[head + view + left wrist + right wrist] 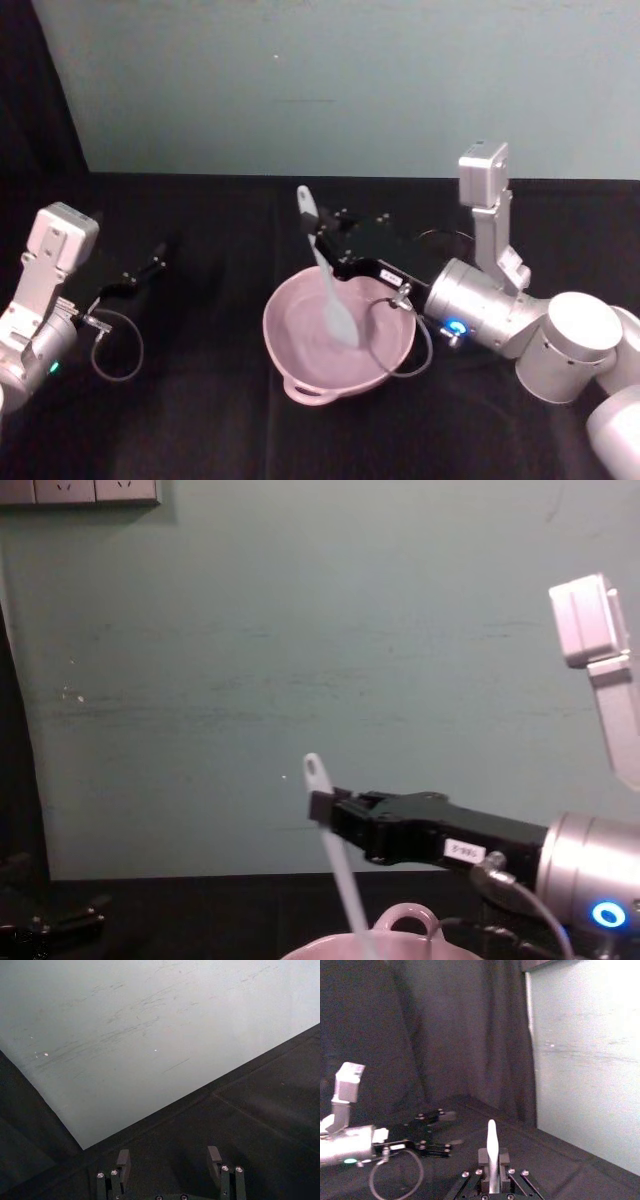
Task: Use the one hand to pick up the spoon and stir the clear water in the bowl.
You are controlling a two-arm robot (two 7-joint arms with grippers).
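Observation:
The pale pink bowl (pixel 300 330) sits on the black table in front of me; its loop handle (pixel 405 918) shows above the rim in the chest view. The white spoon (pixel 328 282) stands steeply tilted, its paddle head down inside the bowl and its handle end pointing up and back. My right gripper (pixel 322 238) reaches in from the right above the bowl's far rim and is shut on the spoon's handle (pixel 318 780). The spoon (pixel 491 1152) rises between its fingers in the right wrist view. My left gripper (pixel 150 265) rests open at the left, well away from the bowl.
A pale teal wall (pixel 330 90) closes off the back of the black table (pixel 200 430). A loose cable loop (pixel 118 350) hangs by the left arm, and another cable (pixel 420 345) droops beside the bowl's right rim. Dark curtains (pixel 445 1035) hang at the left side.

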